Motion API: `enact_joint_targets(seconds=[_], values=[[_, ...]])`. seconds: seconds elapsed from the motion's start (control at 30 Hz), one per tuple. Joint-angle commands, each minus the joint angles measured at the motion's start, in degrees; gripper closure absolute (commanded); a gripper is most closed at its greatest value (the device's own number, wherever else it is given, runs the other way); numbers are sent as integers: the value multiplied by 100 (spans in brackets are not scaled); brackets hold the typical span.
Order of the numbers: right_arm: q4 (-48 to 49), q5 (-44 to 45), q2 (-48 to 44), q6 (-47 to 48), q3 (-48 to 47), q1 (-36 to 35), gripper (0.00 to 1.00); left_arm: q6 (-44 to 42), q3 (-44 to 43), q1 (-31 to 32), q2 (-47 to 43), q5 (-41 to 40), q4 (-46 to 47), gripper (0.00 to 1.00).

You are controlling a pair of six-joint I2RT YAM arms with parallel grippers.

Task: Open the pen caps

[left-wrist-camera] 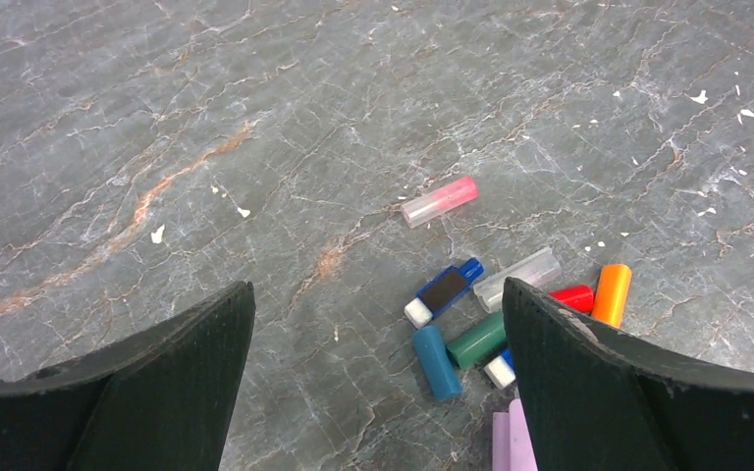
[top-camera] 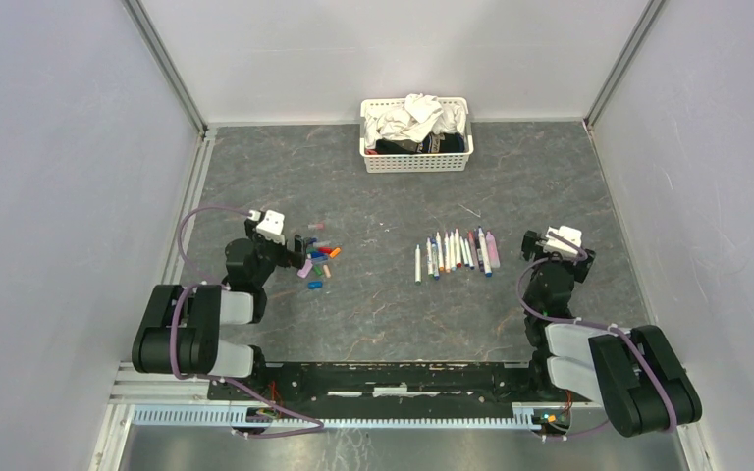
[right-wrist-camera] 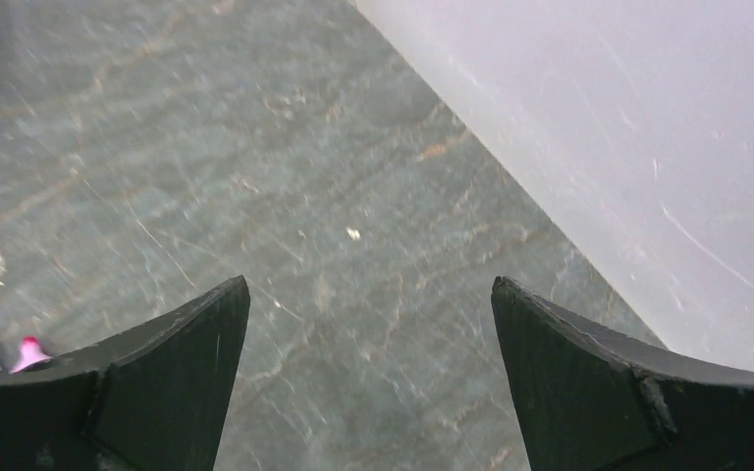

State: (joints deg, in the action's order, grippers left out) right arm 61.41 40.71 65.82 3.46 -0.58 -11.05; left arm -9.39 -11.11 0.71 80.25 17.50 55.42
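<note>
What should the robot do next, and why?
Probably just back away and rest. The pen caps lie loose in a pile by the left fingers, apart from the pens, and two pen tips beside the right fingers look bare. Both pairs of fingers are open and empty.

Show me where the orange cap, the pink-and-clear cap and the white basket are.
orange cap [left-wrist-camera: 612, 294]: left wrist view, middle of its side.
pink-and-clear cap [left-wrist-camera: 440, 201]: left wrist view, middle of its length.
white basket [top-camera: 417, 160]: top external view, its front wall.
</note>
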Motion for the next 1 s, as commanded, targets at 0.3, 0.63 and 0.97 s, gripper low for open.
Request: enact_joint_targets(seconds=[0.3,0.63,0.97], values=[[4045,-1436,1507,1048,1423,11,2,448,103,-1,221,-543,1334,0],[2024,-1569,1242,542,629,390,2,738,-176,-62,772,-634,1383,0],[2095,-1592,1236,559,655,399,2,754,-119,-62,747,-648,1490,0]])
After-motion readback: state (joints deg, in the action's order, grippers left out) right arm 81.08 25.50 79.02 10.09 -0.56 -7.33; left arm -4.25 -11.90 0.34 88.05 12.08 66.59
